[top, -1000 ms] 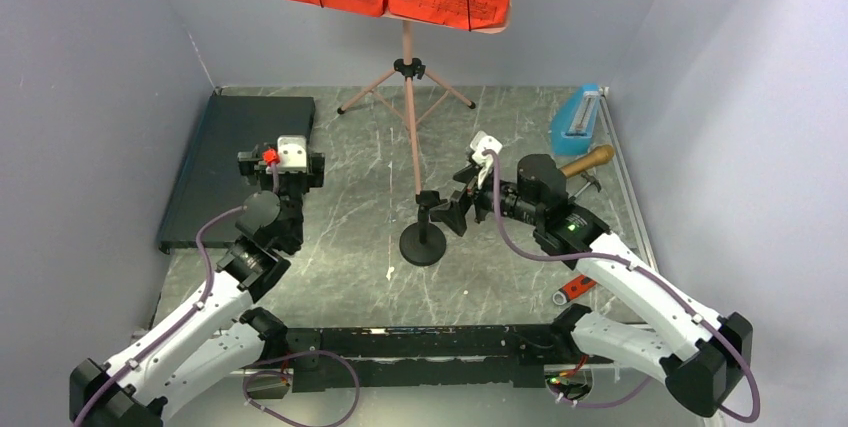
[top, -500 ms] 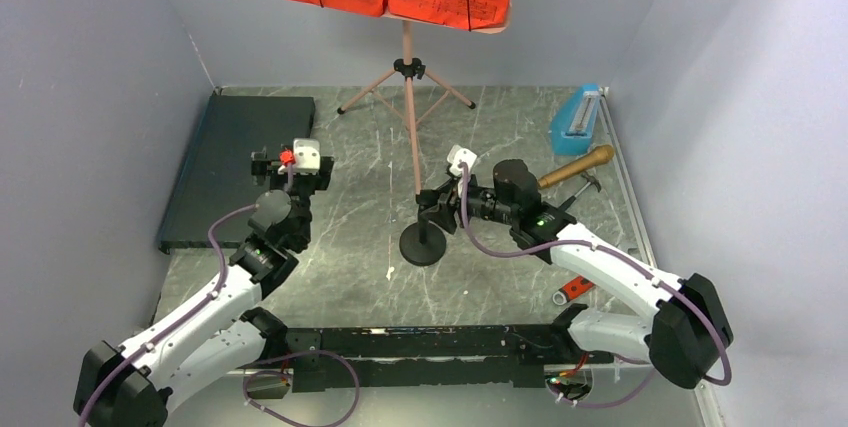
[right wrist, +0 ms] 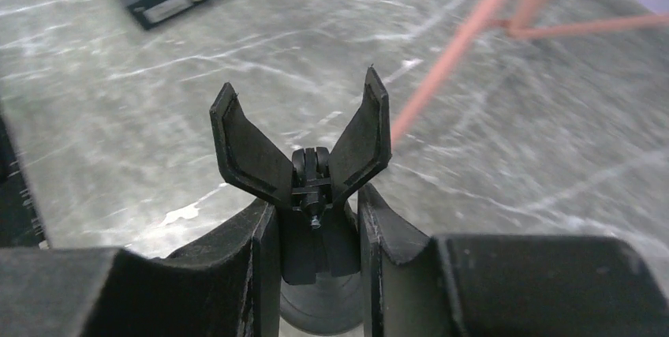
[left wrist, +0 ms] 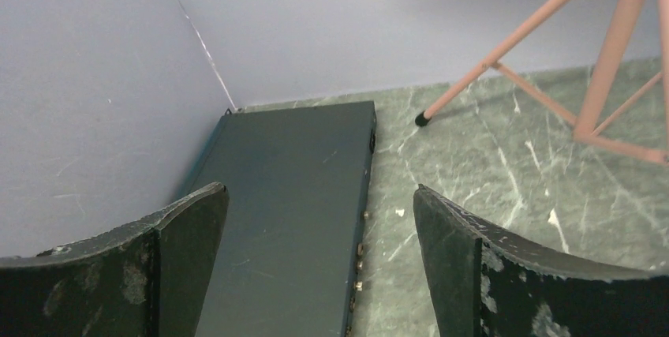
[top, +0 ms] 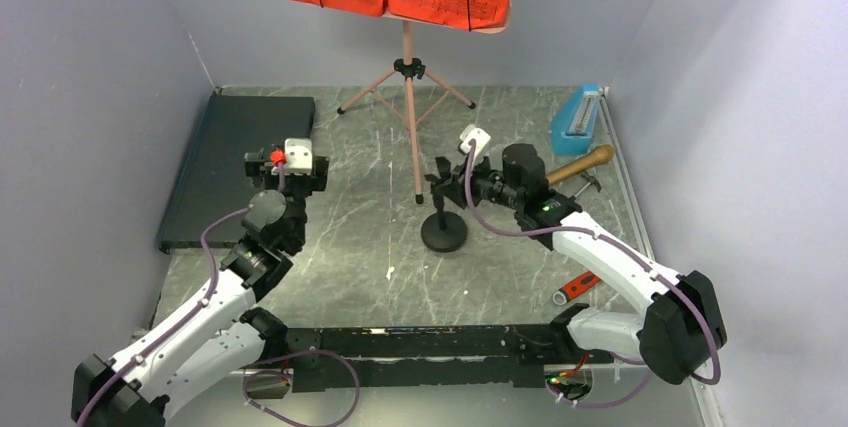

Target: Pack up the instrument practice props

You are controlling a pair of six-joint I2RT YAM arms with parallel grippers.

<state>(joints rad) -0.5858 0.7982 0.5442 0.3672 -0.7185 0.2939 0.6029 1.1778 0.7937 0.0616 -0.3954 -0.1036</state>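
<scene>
Pale lavender walls (top: 90, 97) on three sides; grey-green marbled tabletop (top: 350, 237); even light.

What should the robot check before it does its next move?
1. Right gripper shut on the microphone stand: ok.
2. Left gripper open and empty: ok.
3. Stand's clip empty, gold microphone lying apart: ok.
4. Stand's base lifted off the table: cannot tell.
5. Enough room beside the pink music stand: cannot tell.

Spread jaws frame a dark case (left wrist: 292, 211) near pink tripod legs (left wrist: 607, 57).
</scene>
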